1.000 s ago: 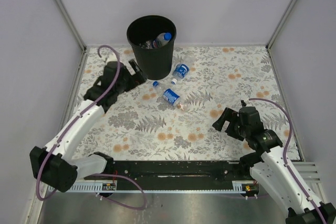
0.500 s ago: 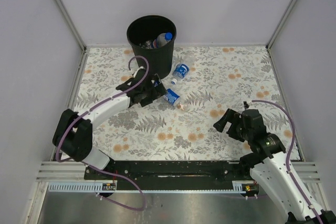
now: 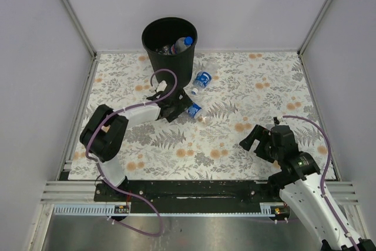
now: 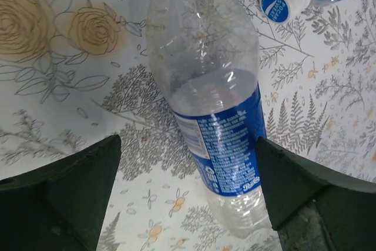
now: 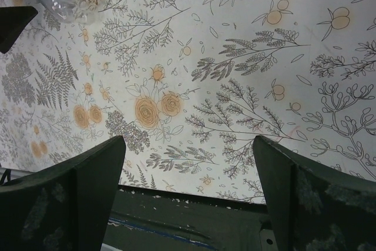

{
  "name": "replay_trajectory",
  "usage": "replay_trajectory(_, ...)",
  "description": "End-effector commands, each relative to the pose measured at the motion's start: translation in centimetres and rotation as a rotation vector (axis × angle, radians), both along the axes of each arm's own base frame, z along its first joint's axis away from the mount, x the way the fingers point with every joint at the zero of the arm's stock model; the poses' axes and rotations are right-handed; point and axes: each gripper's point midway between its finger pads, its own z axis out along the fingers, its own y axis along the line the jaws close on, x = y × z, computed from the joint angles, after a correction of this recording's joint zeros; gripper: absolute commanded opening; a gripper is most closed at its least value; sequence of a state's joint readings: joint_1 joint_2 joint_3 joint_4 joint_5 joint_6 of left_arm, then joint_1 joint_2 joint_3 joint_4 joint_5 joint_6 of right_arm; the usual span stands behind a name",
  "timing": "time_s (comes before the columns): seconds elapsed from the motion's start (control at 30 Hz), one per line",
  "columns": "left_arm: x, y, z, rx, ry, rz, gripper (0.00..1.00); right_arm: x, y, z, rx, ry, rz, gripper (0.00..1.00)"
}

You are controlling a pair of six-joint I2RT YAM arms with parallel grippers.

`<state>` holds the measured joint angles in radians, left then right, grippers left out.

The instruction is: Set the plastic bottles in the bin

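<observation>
Gripper on the left [image 4: 185, 142] spreads wide astride a bottle [image 4: 202, 80].

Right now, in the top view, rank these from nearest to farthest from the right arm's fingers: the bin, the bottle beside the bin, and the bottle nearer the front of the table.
1. Bottle nearer the front: mid-table, left of centre.
2. Bottle beside the bin: farther back, at the bin's right side.
3. Bin: back left, farthest.
</observation>
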<state>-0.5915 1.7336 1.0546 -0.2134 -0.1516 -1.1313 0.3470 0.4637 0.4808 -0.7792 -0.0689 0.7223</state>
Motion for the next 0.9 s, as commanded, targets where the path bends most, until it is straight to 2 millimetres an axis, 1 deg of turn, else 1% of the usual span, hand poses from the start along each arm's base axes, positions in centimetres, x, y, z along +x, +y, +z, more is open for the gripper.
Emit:
replay_trajectory(0.0, 3.5, -1.6, 0.5, -0.053, -0.099, 0.066, 0.99, 0.2, -0.1, 0.2, 0.004, -0.005, -0.021, 0.99)
replay_trajectory(0.07, 3.5, -1.3, -0.7, -0.026, -0.069, 0.089, 0.95, 0.5, 0.2, 0.6, 0.016, -0.013, -0.017, 0.99)
replay_trajectory(0.1, 3.5, -1.1, -0.7, -0.024, -0.068, 0.098, 0.90, 0.6, 0.3, 0.9, 0.021, -0.018, -0.015, 0.99)
replay_trajectory(0.2, 3.1, -0.5, -0.4, -0.017, -0.090, 0.111, 0.82, 1.0, 0.4, 1.5, 0.019, -0.027, -0.010, 0.99)
replay_trajectory(0.27, 2.7, 0.1, -0.5, -0.006, -0.095, 0.115, 0.79, 1.1, 0.5, 1.6, 0.020, -0.032, -0.009, 0.99)
replay_trajectory(0.4, 1.8, 1.2, -0.2, 0.030, -0.109, 0.110, 0.68, 1.0, 0.7, 1.1, 0.019, -0.010, 0.007, 0.99)
replay_trajectory(0.43, 1.7, 1.6, 0.0, 0.038, -0.117, 0.115, 0.61, 1.0, 0.7, 0.9, 0.017, -0.004, 0.010, 0.99)
replay_trajectory(0.5, 1.1, 2.7, 0.2, 0.054, -0.126, 0.136, 0.54, 1.0, 0.7, 0.7, 0.017, -0.001, 0.004, 0.99)
replay_trajectory(0.53, 0.9, 2.9, 0.6, 0.060, -0.141, 0.135, 0.50, 1.0, 0.5, 0.6, 0.013, 0.000, -0.006, 0.99)
replay_trajectory(0.63, 0.2, 3.8, 3.0, 0.083, -0.194, 0.112, 0.39, 1.1, 0.6, 0.8, 0.023, -0.006, -0.014, 0.99)
replay_trajectory(0.67, -0.1, 4.1, 4.2, 0.092, -0.218, 0.103, 0.35, 1.1, 0.6, 0.8, 0.023, -0.007, -0.016, 0.99)
replay_trajectory(0.7, -0.4, 4.4, 5.4, 0.107, -0.246, 0.078, 0.24, 1.2, 0.6, 0.9, 0.025, -0.013, -0.018, 0.99)
replay_trajectory(0.77, -0.7, 4.4, 8.7, 0.122, -0.330, 0.005, 0.00, 1.3, 0.6, 0.9, 0.026, -0.012, -0.022, 1.00)
replay_trajectory(0.8, -0.7, 4.6, 10.9, 0.131, -0.384, -0.025, 0.00, 1.3, 0.6, 0.7, 0.024, -0.008, -0.018, 0.99)
replay_trajectory(0.83, -0.8, 4.6, 14.0, 0.121, -0.456, -0.054, 0.00, 1.3, 0.6, 0.7, 0.024, -0.008, -0.021, 0.99)
replay_trajectory(0.87, -1.0, 4.7, 16.5, 0.134, -0.515, -0.094, 0.00, 1.4, 0.6, 0.7, 0.021, -0.006, -0.021, 0.99)
